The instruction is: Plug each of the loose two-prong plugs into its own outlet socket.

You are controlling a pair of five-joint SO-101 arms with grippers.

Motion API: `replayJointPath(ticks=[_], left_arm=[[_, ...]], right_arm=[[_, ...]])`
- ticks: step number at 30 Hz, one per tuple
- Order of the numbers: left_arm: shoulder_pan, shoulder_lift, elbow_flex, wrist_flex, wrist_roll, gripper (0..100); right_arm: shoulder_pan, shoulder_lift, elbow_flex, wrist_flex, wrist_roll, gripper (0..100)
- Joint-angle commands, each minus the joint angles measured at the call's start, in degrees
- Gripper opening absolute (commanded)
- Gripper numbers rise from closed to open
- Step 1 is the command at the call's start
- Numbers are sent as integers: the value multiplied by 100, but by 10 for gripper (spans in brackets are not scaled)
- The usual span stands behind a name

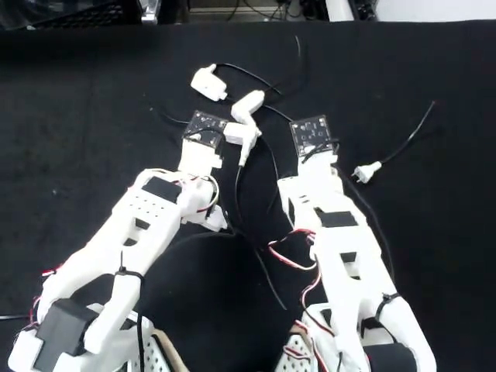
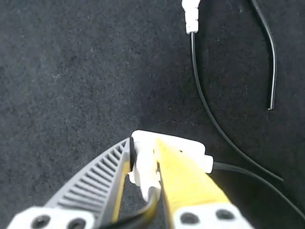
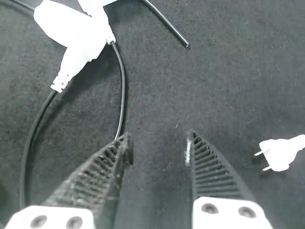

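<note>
The left end effector (image 2: 143, 149) pinches a white corded connector (image 2: 193, 147) above the tabletop (image 2: 71, 71), while the right end effector (image 3: 157, 138) hangs spread with the loose two-prong plug (image 3: 281, 152) lying near it, and the connector's trailing cable (image 2: 248, 173) could drag it askew in that narrow grip.

white 2-prong plug (image 1: 368, 172) loose rt side, white socket (image 2: 142, 160) in left end effector (image 2: 145, 145)
</note>
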Motion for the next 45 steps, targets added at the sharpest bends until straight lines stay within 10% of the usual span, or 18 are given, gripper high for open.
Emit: replayJointPath(ticks=[1,45], left_arm=[[259,9,-66,105,-44,29],[1138,9,910,1187,1556,33]], right_arm=[[79,-4,-110,-88,-35,188],[730,4,-127,-325,-501,187]])
